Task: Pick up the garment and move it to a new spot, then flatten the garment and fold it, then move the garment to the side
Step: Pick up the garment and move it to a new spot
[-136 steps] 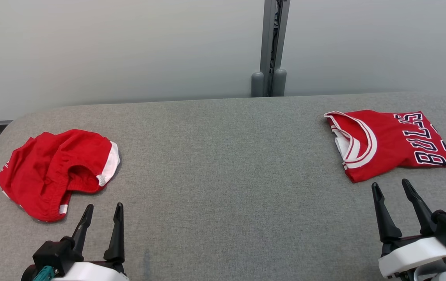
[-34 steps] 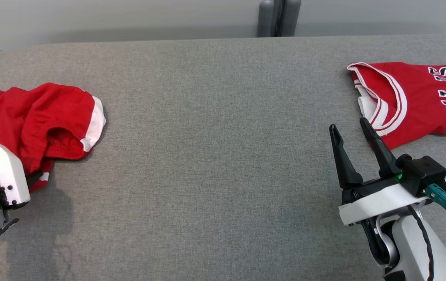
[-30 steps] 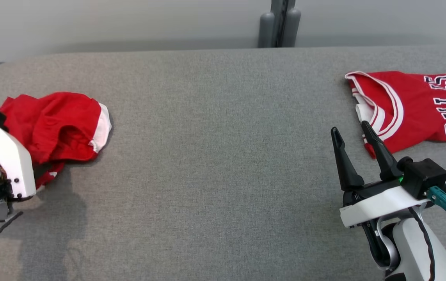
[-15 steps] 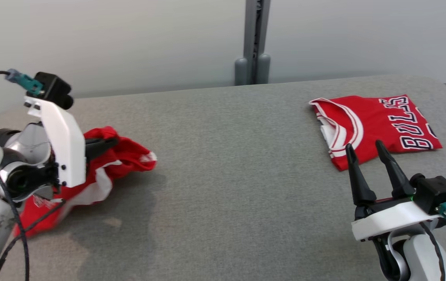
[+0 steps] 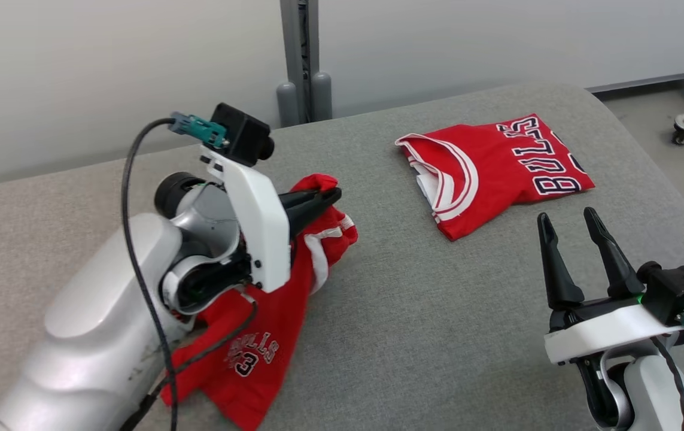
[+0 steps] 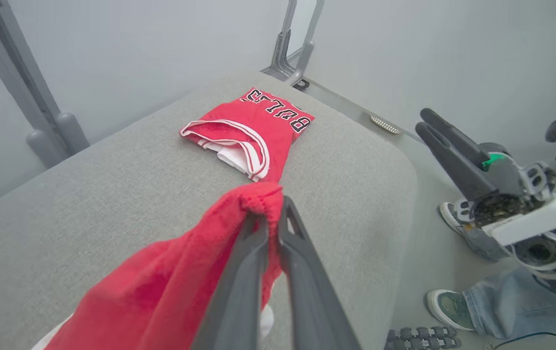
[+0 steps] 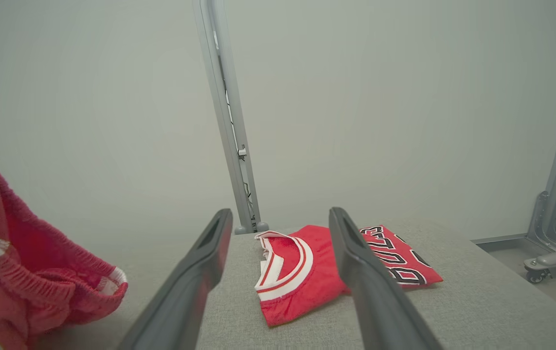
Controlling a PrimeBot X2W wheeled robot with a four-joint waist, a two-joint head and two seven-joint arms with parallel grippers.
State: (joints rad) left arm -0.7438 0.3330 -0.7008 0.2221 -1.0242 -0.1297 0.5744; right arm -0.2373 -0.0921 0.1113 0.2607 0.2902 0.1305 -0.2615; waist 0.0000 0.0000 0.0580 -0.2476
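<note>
Up and rightward goes the left gripper (image 5: 327,196), hauling the red garment (image 5: 264,335) from the table's (image 5: 407,311) left end toward its middle. Its fingers pinch a cloth fold at their tips; the rest droops beneath the claw. The right gripper (image 5: 566,216) hovers spread wide, empty, near the folded jersey (image 5: 497,167).

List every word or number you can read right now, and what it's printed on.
"BULLS": on the folded jersey, dark letters; the number below is cut off, unreadable.
"BULLS": on the red shorts held by the left gripper; number beneath ends in "3", rest unclear.
</note>
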